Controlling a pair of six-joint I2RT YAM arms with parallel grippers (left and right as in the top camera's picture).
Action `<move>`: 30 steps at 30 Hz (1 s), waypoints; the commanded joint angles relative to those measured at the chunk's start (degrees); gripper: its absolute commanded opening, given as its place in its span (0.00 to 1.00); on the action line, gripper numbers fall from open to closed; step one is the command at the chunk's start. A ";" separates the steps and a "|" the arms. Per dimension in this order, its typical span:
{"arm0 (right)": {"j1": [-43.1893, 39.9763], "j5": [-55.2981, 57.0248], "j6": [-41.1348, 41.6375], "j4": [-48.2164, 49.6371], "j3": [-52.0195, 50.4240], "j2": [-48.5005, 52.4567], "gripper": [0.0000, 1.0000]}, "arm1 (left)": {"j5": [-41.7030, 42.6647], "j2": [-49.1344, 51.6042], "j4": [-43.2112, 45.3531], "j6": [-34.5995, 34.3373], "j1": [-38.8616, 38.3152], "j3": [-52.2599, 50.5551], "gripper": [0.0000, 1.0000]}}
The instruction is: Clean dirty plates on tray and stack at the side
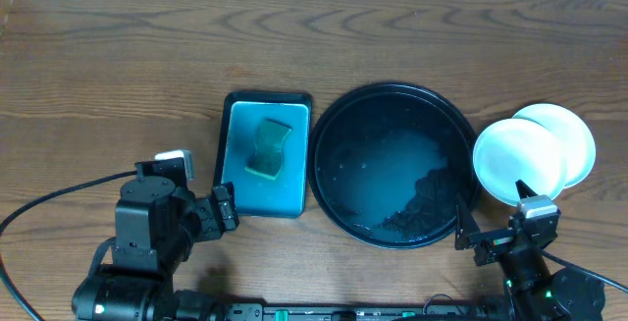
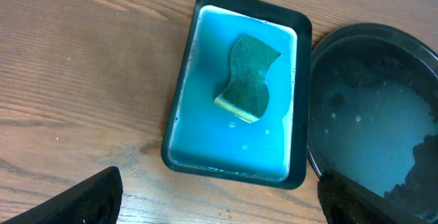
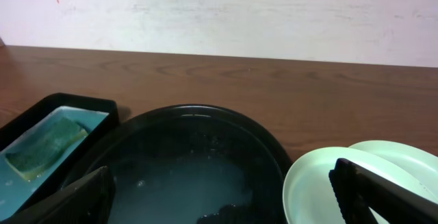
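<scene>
Wood-grain tabletop, pale wall behind it.

Left pincer: fingers spread wide, holding nothing, parked near the bottom edge of the rectangular tray. That one holds blue water, with a green sponge lying in it.

Right pincer: also spread and empty, held well above the table at the front between the round tray and the plates.

The round tray sits mid-table just right of the rectangular one. No plates on it, only a wet, cloudy film and dark patches.

The plates are off the tray, on the tabletop just beside its right rim. Only two show: the top plate overlaps the lower plate. They sit offset, not squared up. A third is not visible, and I cannot tell if it is hidden under them.

Risks:
- The stack is skewed and the top plate's edge is right by the tray rim, so a bump from the right pincer could slide it off or tip it onto the rim.
- The plates are probably wet and slick, so a pinch on the rim may slip.
- The right fingers are well above the top plate, so coming down carelessly could catch it.

Plate look: small, round, pale mint-white, glossy, with a shallow raised rim. No scribble marks visible on the faces shown. Cleaning looks done, and the stack needs tidying at most.
</scene>
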 commanded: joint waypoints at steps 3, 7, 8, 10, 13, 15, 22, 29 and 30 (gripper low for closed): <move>0.70 -0.46 -0.44 0.02 -0.22 -0.61 0.99 | -0.66 0.04 0.04 0.37 -0.22 -0.26 0.92; 0.72 -0.50 -0.44 0.04 -0.22 -0.61 0.99 | -0.66 0.04 0.04 0.37 -0.22 -0.26 0.91; 0.72 -0.50 -0.44 0.11 -0.22 -0.61 0.99 | -0.66 0.07 0.04 0.37 -0.24 -0.26 0.91; 0.72 -0.48 -0.44 0.44 -0.22 -0.61 0.99 | -0.66 0.07 0.04 0.37 -0.24 -0.26 0.91; 0.72 -0.50 -0.46 0.63 -0.22 -0.61 0.99 | -0.66 0.04 0.04 0.37 -0.22 -0.26 0.92; 0.70 -0.48 -0.44 0.66 -0.22 -0.61 0.99 | -0.66 0.07 0.04 0.37 -0.22 -0.26 0.91; 0.70 -0.48 -0.44 0.11 -0.24 -0.61 0.99 | -0.66 0.07 0.04 0.37 -0.24 -0.26 0.92; 0.50 -0.50 -0.37 0.61 -2.03 -0.61 0.99 | -0.66 0.07 0.04 0.37 -0.22 -0.26 0.92; 0.50 -0.50 0.07 1.64 -2.86 -0.63 0.99 | -0.66 0.07 0.04 0.37 -0.22 -0.26 0.91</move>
